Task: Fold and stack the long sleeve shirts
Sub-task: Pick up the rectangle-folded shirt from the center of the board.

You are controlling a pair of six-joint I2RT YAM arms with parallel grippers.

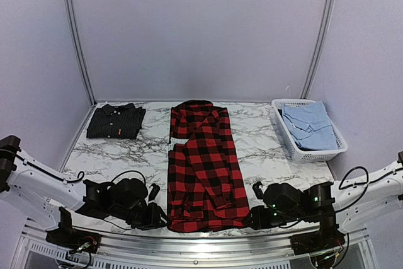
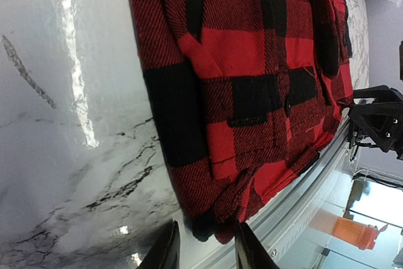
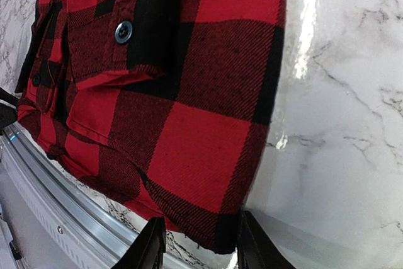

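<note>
Top view, plaid: the red-and-black plaid shirt [image 1: 204,162] lay lengthwise down the middle of the marble tabletop [image 1: 126,152], collar at the far end and hem at the near edge.
Top view, charcoal: the dark charcoal shirt [image 1: 116,121] sat folded at the far left, well apart from both arms.
Top view, basket: a white slotted basket [image 1: 296,146] stood at the far right with a light blue garment [image 1: 308,124] in it.
Top view, arms: the left fingers [image 1: 157,218] were at the hem's near-left corner and the right fingers [image 1: 252,217] at its near-right corner, both low over the tabletop.

Left wrist, cloth: the near-left corner of the plaid shirt [image 2: 239,92] ended between the left fingers [image 2: 206,253], beside the metal rail [image 2: 302,200] along the tabletop's edge.
Left wrist, state: the left fingers stood partly apart, one on each side of the corner. I could not tell whether they pressed the fabric.

Right wrist, cloth: the near-right corner of the plaid shirt [image 3: 189,92] reached down into the gap of the right fingers [image 3: 201,250]. A dark button [image 3: 124,31] showed on a cuff farther in.
Right wrist, state: the right fingers stood partly apart with the hem corner filling the space between them. A firm hold could not be made out.
Right wrist, surface: bare marble tabletop [image 3: 340,124] lay to the right of the cloth.
</note>
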